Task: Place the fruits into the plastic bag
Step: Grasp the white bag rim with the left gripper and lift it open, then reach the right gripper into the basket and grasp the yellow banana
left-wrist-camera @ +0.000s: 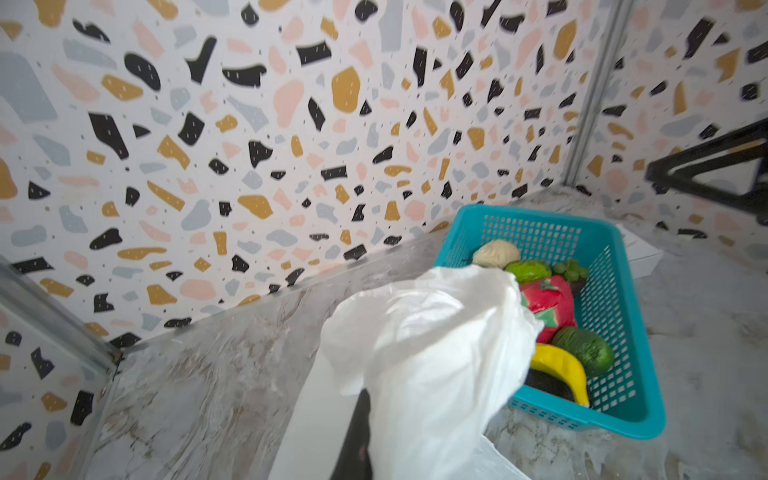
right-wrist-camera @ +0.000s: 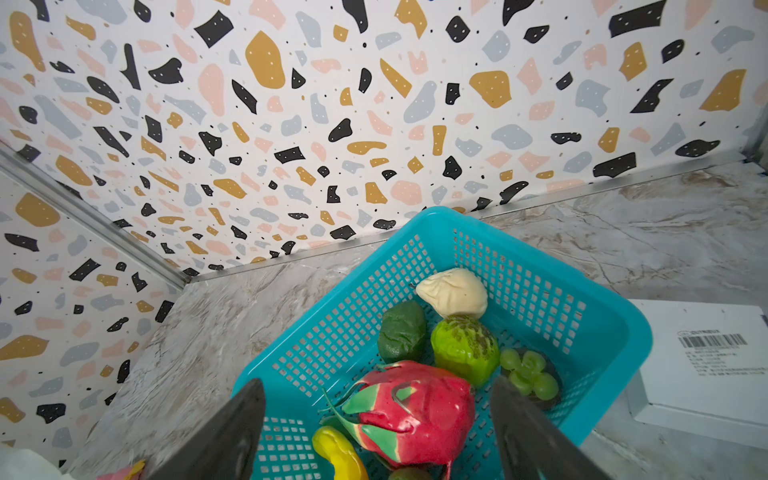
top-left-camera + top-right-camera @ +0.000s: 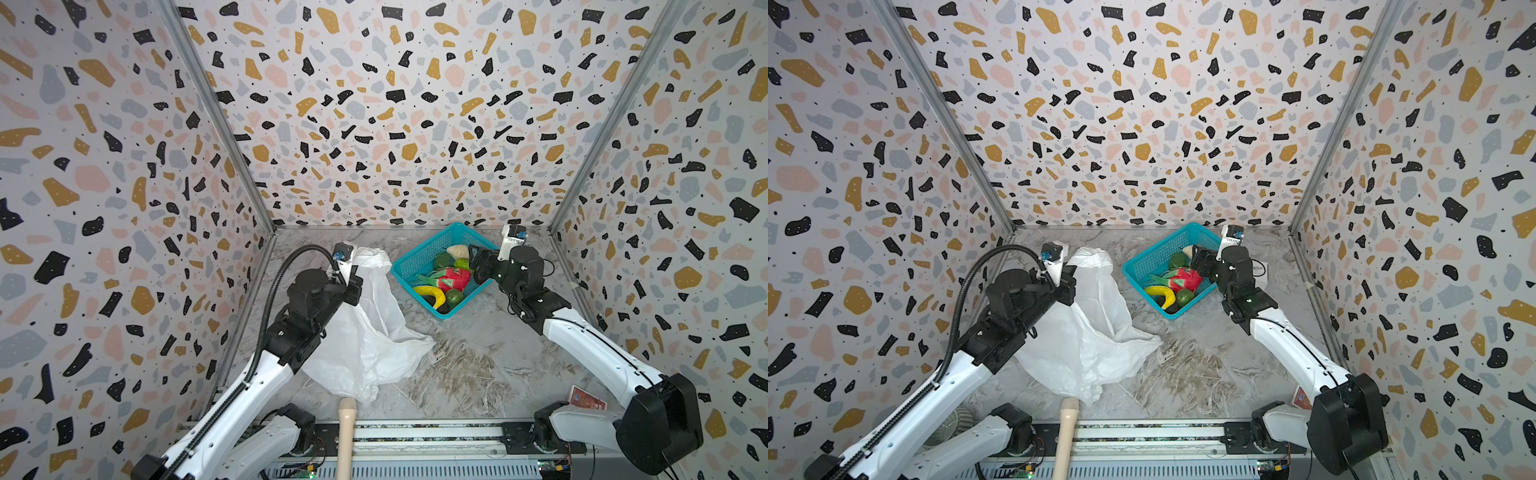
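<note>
Beige wooden handle (image 3: 347, 432) at the near edge. Beyond, left arm (image 3: 266, 374) angled forward, left gripper (image 3: 353, 284) clamped on the lifted white plastic bag (image 3: 374, 332). Right arm (image 3: 598, 349) stretched over the teal basket (image 3: 419, 257), right gripper (image 2: 376, 384) spread wide (2 fingers (image 2: 232, 432) flanking the dragon fruit (image 2: 419, 407)); fruits (image 3: 430, 293) inside the basket.

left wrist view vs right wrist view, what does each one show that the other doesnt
Only left wrist: the plastic bag bunched up close, hiding part of the teal basket. Only right wrist: the right hand open, dragon fruit seen between its fingers; a dark green fruit by the cream lumpy piece; the barcode on the white box. Both: basket, cream piece, dragon fruit, banana, green grapes, white box.
</note>
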### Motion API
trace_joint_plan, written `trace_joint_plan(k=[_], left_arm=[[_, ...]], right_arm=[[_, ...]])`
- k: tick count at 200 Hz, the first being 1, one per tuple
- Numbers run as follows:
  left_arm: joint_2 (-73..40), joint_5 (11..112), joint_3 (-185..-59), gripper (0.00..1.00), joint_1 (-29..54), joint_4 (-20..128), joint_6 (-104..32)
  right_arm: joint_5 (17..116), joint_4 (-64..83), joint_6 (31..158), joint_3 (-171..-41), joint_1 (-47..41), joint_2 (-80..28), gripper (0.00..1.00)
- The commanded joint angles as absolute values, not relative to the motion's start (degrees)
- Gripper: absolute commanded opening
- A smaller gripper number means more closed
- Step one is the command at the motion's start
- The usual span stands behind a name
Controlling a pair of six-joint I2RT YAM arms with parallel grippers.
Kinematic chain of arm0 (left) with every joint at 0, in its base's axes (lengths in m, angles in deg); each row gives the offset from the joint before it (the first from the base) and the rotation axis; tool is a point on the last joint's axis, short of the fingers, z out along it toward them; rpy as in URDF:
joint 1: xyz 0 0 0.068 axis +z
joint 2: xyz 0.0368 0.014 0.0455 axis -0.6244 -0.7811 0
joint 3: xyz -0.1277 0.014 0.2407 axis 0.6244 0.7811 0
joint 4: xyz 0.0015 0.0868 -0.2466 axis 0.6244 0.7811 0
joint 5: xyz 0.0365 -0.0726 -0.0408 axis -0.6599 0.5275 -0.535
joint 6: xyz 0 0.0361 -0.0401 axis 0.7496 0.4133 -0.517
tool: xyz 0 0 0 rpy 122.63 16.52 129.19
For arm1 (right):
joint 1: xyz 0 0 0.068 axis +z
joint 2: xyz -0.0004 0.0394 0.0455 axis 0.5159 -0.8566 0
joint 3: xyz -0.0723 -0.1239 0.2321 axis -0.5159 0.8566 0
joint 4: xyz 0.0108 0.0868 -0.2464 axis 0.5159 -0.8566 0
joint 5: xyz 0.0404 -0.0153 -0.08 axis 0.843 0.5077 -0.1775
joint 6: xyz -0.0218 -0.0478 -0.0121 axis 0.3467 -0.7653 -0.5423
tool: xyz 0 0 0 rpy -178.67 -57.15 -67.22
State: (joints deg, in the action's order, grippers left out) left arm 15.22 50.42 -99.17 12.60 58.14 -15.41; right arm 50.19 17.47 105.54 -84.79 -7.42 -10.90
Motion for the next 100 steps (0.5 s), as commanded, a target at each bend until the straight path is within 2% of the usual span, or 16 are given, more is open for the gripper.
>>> trace_joint_plan(k=[1,48,85,100], left_arm=[[16.52,57.0,-100.05,0.0,12.62,49.98,-14.89],[16.31,58.83,-98.52,0.0,12.62,44.27,-15.07],[14.62,50.18,-97.22,0.0,12.6,43.28,-16.1],[14.78,50.85,-96.33,0.0,12.62,43.47,-15.35]], right_arm=[[53.16,13.82,103.37,-88.84,-7.07,-12.52,0.84],[57.41,4.61,101.66,-94.0,-5.32,-18.48,0.84],[56.58,-3.78,96.82,-99.77,-0.67,-26.43,0.81],[54.3,-7.3,95.49,-102.59,1.34,-30.19,0.78]])
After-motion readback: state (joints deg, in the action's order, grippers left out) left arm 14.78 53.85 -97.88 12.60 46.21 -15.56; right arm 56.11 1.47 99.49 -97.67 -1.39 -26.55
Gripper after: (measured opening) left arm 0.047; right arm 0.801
